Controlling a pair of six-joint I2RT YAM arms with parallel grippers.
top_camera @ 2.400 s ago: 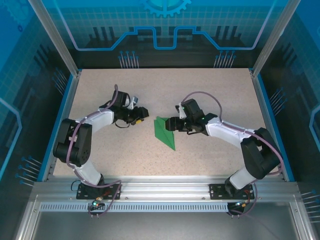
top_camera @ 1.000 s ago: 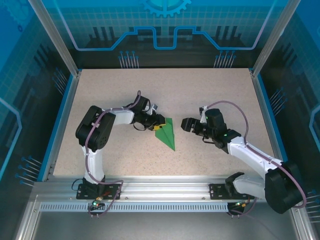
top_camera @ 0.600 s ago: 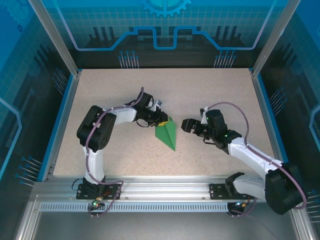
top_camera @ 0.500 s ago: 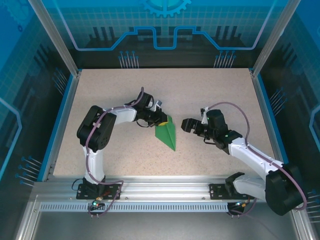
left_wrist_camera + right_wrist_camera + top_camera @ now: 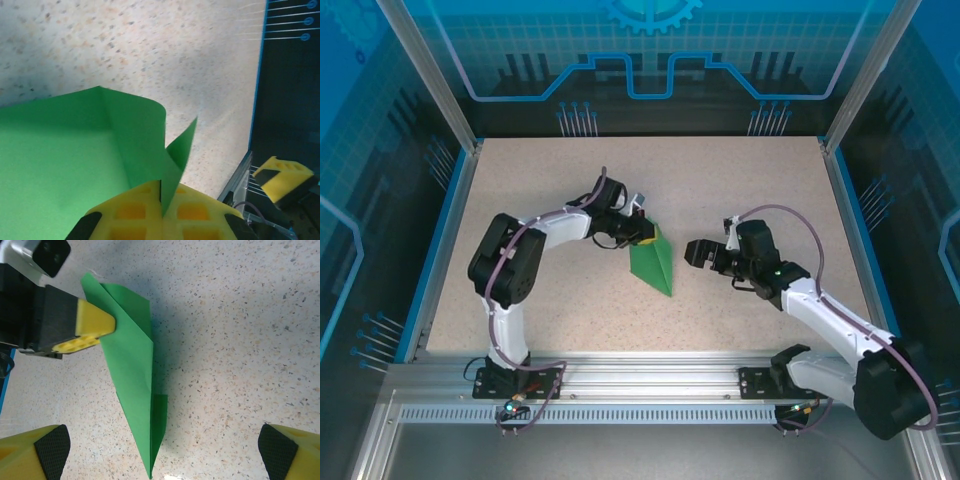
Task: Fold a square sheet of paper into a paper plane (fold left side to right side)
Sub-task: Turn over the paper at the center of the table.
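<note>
The square sheet of paper (image 5: pixel 653 265) is bright green and folded into a slim pointed dart, its tip toward the near edge. My left gripper (image 5: pixel 643 236) is shut on the upper left edge at its wide end. In the left wrist view the yellow pads (image 5: pixel 200 212) pinch an upright green flap (image 5: pixel 172 165), with the rest of the paper (image 5: pixel 60 165) spread to the left. The right wrist view shows the paper (image 5: pixel 131 380) on the table, with the left gripper (image 5: pixel 95 330) at its top corner. My right gripper (image 5: pixel 690 252) stands open just right of the paper, apart from it, holding nothing (image 5: pixel 162 452).
The speckled table (image 5: pixel 750 190) has a blue rim (image 5: pixel 853 230) on the left and right, and a metal rail (image 5: pixel 650 375) runs along the near edge. Free surface lies all round the paper.
My left gripper has shut on the paper's wide end and raised that edge a little, shifting it toward the back. My right gripper has opened wider and moved away to the right and up a little.
</note>
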